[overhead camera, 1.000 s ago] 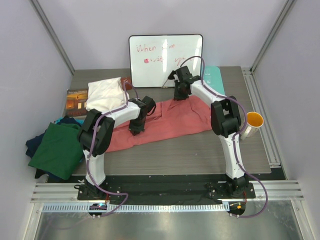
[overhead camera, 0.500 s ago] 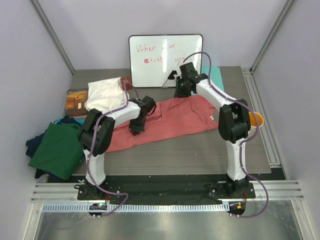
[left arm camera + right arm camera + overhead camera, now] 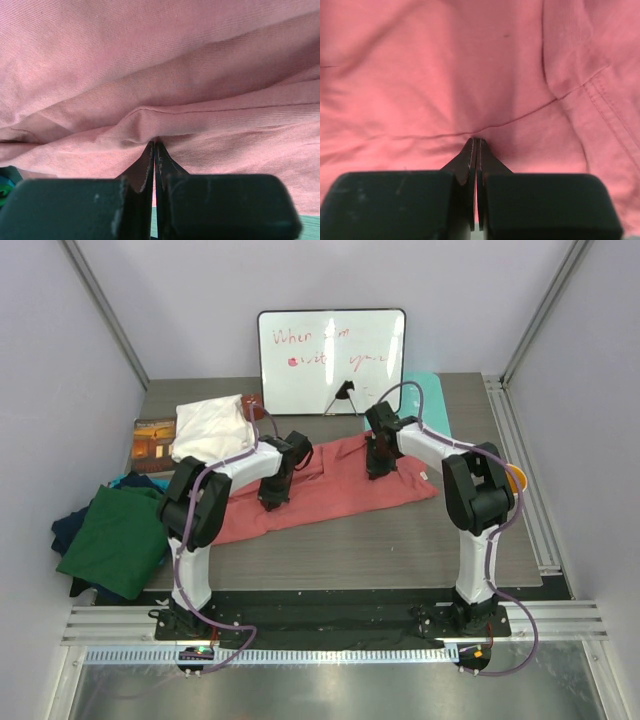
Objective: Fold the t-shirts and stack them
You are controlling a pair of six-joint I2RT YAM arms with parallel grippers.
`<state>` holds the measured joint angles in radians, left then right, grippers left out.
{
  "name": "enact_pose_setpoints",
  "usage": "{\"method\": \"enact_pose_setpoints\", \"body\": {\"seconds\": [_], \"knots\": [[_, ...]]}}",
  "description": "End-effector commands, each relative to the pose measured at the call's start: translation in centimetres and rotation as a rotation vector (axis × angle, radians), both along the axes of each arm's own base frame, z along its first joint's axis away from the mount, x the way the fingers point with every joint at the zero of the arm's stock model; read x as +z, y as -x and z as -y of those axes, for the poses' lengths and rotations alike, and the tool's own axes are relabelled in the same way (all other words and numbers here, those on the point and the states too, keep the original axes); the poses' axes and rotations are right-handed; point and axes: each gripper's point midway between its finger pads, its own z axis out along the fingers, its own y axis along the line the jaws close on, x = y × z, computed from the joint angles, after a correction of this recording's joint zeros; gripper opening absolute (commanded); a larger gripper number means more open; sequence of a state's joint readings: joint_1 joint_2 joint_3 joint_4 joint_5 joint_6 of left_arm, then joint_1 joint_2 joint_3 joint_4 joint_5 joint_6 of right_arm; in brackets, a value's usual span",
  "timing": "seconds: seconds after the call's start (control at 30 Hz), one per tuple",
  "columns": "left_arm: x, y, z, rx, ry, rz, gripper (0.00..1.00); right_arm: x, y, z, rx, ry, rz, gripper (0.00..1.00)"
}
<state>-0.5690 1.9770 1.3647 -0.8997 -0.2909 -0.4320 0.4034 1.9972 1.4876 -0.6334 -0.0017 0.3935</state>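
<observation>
Left gripper [image 3: 154, 146] is pressed together, pinching a raised fold of the pink shirt [image 3: 340, 485]. Right gripper [image 3: 476, 142] is also pressed together, nipping the same shirt at a seam, with creases running to its tips. The shirt lies spread across the middle of the table [image 3: 400, 540], and its small white label [image 3: 424, 476], too small to read, is near the right edge. Green shirt [image 3: 115, 540] sits on a navy shirt [image 3: 62, 530] at the left edge. Whiteboard [image 3: 330, 350] behind has red handwriting, mostly illegible.

whiteboard [image 3: 331, 360], red handwriting, only "When" legible
</observation>
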Motion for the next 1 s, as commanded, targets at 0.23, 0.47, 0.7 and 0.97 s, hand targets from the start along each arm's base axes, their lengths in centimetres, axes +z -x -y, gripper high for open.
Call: {"method": "enact_pose_setpoints", "body": {"seconds": [0.23,0.47,0.7,0.97], "knots": [[0.6,1.4,0.9,-0.019,0.089,-0.001,0.00,-5.1,1.5,1.9,-0.038,0.096,-0.062,0.01],[0.0,1.8,3.8,-0.077,0.109,-0.025,0.00,-6.0,0.6,1.6,-0.021,0.107,-0.076,0.01],[-1.3,4.0,9.8,-0.246,0.058,-0.062,0.00,-5.3,-3.6,-1.0,0.015,0.057,-0.057,0.01],[-3.9,9.1,14.4,-0.347,0.065,-0.142,0.00,-7.2,-6.3,-4.5,0.083,-0.008,-0.072,0.01]]}}
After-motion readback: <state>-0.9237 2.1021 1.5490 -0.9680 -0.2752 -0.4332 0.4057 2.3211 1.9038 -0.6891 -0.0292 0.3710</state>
